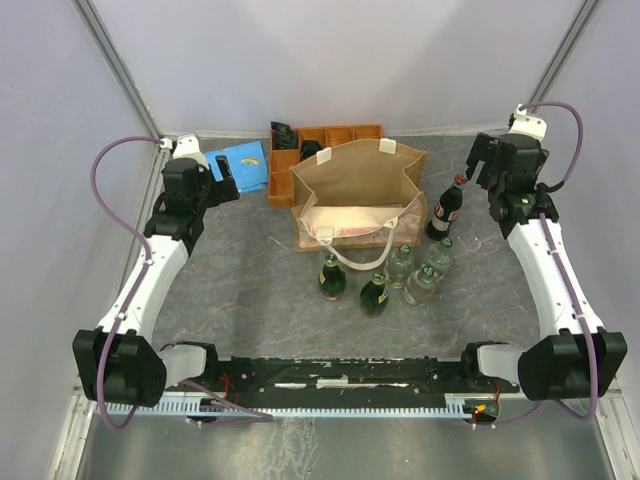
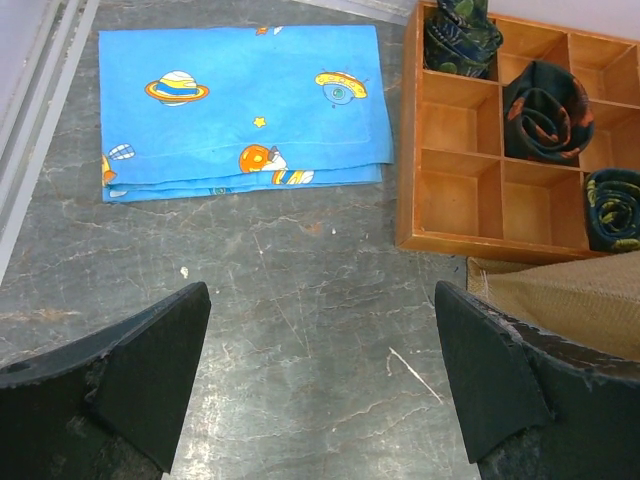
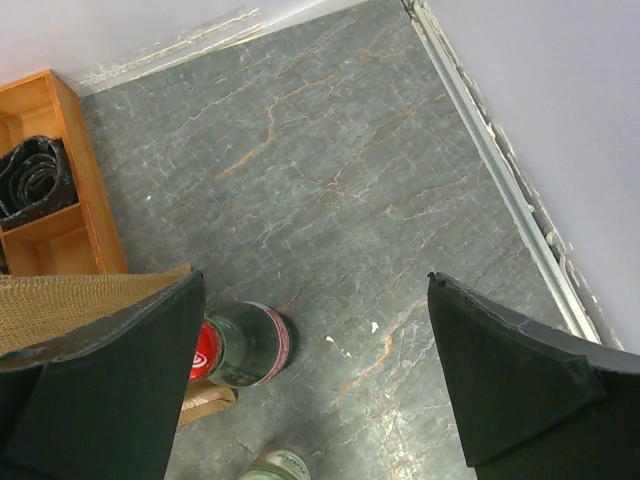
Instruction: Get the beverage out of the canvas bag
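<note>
Observe the canvas bag standing open on the table. A cola bottle stands just right of it, with more bottles in front. The left fingers and right fingers are spread wide, holding nothing.

No legible text, red label on dark bottle unreadable, canvas bag print too faded

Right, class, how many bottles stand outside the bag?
6: a cola bottle right of the bag, two green bottles and three clear ones in front. More may hide inside.
</note>
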`<state>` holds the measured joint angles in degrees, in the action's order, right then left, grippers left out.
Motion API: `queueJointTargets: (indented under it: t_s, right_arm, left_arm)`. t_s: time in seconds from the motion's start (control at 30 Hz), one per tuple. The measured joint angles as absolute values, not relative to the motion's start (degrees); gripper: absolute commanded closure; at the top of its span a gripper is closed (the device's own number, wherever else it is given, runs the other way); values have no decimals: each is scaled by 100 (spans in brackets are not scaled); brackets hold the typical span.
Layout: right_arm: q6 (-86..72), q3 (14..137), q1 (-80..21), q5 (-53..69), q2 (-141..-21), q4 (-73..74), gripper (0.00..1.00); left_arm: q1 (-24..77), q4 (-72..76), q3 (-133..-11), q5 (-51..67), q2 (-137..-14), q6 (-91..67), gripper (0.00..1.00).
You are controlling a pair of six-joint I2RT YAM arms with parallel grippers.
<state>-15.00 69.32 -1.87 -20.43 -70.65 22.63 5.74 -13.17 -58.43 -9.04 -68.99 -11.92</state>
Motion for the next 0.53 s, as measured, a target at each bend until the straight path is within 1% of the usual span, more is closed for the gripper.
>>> queueJointTargets:
  t_s: [0.33,0.53]
  right_arm:
    - [-1317,7135,-187,-1994,-7218,2091,1]
    - [-1229,7135,-185,-1999,-7216,2016,1]
  left_arm:
    - [574,-1192,-5813,-1015,-7155,-1365,1]
    - [574,-1057,-5531,-1007,-7065,-1470,1]
